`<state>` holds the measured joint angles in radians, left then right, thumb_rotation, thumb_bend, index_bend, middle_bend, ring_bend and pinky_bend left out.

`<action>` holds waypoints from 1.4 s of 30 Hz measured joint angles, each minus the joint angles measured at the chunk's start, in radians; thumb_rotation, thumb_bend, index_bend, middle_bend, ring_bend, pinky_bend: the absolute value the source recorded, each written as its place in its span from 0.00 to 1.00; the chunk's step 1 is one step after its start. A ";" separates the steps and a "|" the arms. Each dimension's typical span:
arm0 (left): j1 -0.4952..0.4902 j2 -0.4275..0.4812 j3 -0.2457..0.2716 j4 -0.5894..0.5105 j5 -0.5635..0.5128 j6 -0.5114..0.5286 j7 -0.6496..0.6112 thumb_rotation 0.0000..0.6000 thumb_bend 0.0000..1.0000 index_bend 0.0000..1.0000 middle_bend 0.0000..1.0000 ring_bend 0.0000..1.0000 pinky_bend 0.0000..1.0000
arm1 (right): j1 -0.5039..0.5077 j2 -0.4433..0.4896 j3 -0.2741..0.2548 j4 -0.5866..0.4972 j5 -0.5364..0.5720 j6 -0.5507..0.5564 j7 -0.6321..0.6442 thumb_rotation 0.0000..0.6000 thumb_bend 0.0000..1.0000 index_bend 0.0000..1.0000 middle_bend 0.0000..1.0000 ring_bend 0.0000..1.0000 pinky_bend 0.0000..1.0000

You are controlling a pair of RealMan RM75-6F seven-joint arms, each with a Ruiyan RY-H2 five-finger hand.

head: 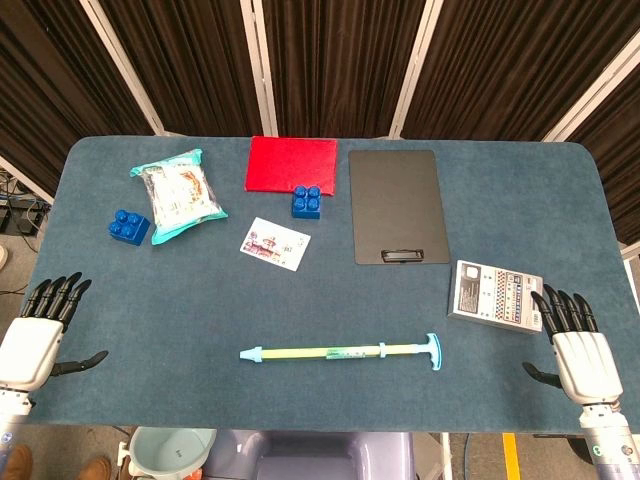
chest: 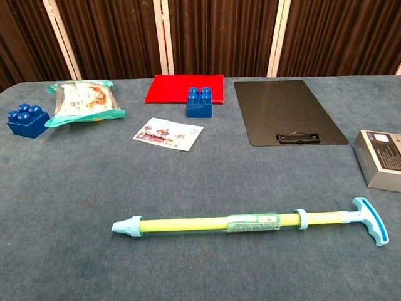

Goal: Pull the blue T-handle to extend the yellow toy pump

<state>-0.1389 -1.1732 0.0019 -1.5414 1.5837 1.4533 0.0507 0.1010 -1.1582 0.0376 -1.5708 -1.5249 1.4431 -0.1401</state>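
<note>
print shows on the pump label [chest: 253,222], card [head: 275,243] and box [head: 495,296] — none readable.

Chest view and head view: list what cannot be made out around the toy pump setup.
- Chest view: both hands lie outside the frame.
- Chest view: grey box is cut by the right edge.
- Both views: print on the pump label is too small.
- Head view: bucket is partly hidden by the table edge.

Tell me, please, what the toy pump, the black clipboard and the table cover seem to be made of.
Toy pump: likely plastic; translucent yellow tube with a glossy light blue T-handle and nozzle.
Black clipboard: probably hard plastic or coated board; flat, smooth, matte, with a dark clip, perhaps metal.
Table cover: looks like blue felt or short-pile fabric, a fuzzy and mottled surface without shine.
</note>
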 measured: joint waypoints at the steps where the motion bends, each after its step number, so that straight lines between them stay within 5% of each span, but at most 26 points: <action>1: -0.001 0.000 0.000 0.000 -0.001 -0.002 0.002 1.00 0.05 0.00 0.00 0.00 0.00 | 0.001 -0.001 0.000 0.000 0.000 -0.001 -0.002 1.00 0.02 0.00 0.00 0.00 0.00; 8: -0.008 -0.014 -0.001 0.006 0.003 -0.007 0.010 1.00 0.05 0.05 0.03 0.00 0.00 | 0.003 -0.007 0.000 0.001 0.014 -0.015 -0.019 1.00 0.02 0.00 0.00 0.00 0.00; 16: -0.041 -0.122 -0.007 0.072 0.052 -0.010 0.049 1.00 0.10 0.35 0.06 0.00 0.00 | 0.007 -0.011 0.000 -0.002 0.020 -0.024 -0.025 1.00 0.02 0.00 0.00 0.00 0.00; 42: -0.236 -0.536 0.022 0.273 0.154 -0.209 0.031 1.00 0.16 0.42 0.06 0.00 0.00 | 0.016 0.036 0.013 -0.021 0.031 -0.037 0.069 1.00 0.02 0.00 0.00 0.00 0.00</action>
<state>-0.3750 -1.7091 0.0237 -1.2686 1.7378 1.2439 0.0817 0.1175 -1.1223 0.0504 -1.5917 -1.4940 1.4066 -0.0713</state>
